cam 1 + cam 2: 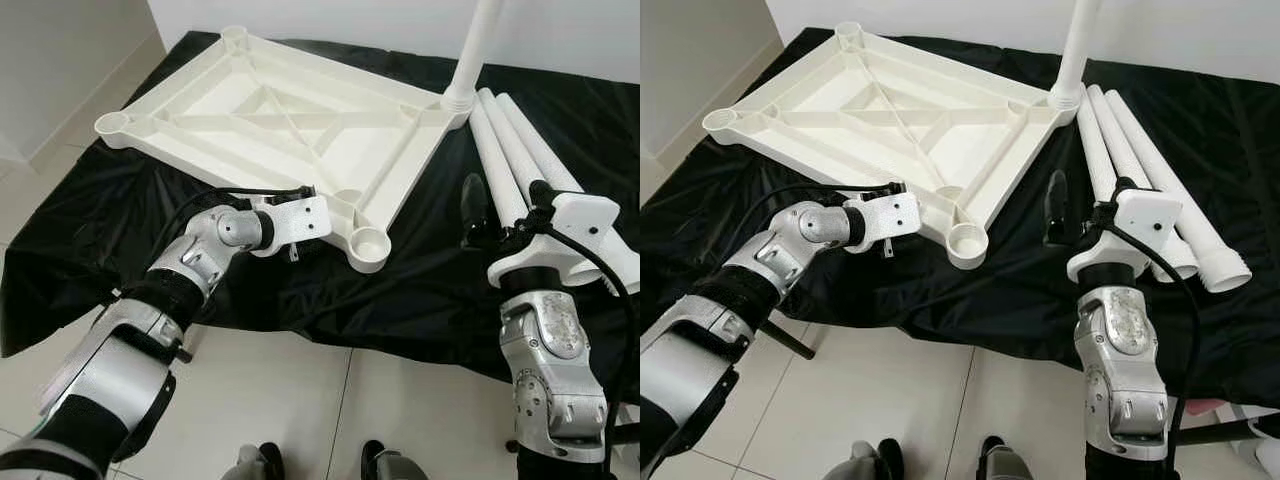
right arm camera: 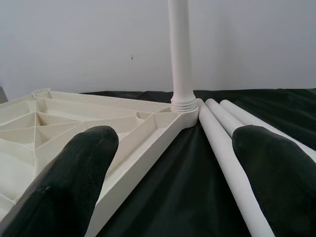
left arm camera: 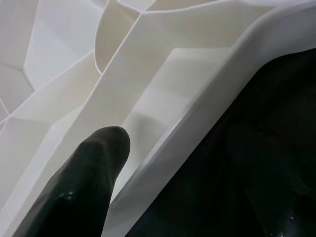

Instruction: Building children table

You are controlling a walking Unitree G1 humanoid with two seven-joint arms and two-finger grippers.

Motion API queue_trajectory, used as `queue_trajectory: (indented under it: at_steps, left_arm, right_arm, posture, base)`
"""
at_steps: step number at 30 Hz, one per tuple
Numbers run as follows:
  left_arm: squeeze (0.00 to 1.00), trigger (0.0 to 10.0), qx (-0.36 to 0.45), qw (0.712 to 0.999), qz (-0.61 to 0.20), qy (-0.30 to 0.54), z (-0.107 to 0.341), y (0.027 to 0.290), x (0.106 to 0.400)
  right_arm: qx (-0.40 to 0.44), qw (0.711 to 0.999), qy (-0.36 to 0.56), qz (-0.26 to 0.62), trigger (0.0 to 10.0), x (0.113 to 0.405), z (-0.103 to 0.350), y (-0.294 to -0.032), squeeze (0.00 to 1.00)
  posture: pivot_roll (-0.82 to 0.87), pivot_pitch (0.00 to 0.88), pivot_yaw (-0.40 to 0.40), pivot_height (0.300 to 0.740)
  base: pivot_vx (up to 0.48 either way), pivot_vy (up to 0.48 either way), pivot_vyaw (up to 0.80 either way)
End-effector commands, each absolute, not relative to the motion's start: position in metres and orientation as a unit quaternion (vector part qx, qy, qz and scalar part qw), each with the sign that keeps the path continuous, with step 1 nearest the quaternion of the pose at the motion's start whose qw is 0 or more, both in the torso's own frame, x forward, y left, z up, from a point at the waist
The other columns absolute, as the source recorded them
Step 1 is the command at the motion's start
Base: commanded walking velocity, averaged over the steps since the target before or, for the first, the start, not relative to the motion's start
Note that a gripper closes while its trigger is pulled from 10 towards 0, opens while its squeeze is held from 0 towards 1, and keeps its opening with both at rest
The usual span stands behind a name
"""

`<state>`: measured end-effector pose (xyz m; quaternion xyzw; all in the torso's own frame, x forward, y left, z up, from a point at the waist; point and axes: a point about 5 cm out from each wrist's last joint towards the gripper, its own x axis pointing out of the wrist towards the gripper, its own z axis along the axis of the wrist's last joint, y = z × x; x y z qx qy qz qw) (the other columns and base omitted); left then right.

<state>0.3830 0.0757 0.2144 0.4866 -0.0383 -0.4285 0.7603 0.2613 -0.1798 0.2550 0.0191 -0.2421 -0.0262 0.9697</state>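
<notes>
White plastic tabletop [image 1: 290,120] lies upside down on your black cloth [image 1: 420,290], one leg [image 1: 478,50] standing in its 1 o'clock corner, three legs [image 1: 520,150] lying at 3 o'clock. Your left gripper [image 1: 318,222] pinches its near rim; your right gripper [image 2: 168,163] hovers spread apart.

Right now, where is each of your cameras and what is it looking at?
Left eye view: on my head, looking down at the upside-down tabletop on black cloth; both silver arms show.
Right eye view: same scene, beside it.
Left wrist view: along the left claw, close on the tabletop's rim; one black finger shows.
Right wrist view: along the open right claw, at the upright leg and loose legs.
Shared: tabletop and cloth.
</notes>
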Motion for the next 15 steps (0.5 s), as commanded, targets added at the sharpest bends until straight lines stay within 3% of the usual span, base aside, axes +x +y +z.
queue_trajectory:
  at_steps: [1,15]
  left_arm:
    - [0.0,10.0,0.499,0.745,-0.442,-0.004,0.196,0.08,0.382]
    - [0.0,10.0,0.475,0.749,-0.463,0.009,0.204,0.074,0.388]
  right_arm:
    - [0.018,0.968,-0.248,-0.024,10.0,0.258,0.258,-0.179,0.0]
    - [0.021,0.969,-0.246,-0.027,10.0,0.258,0.257,-0.179,0.0]
  posture:
    - [-0.15,0.256,0.066,0.74]
    - [-0.14,0.268,0.073,0.74]
  base:
    - [0.0,0.0,0.0]
    - [0.0,0.0,0.0]
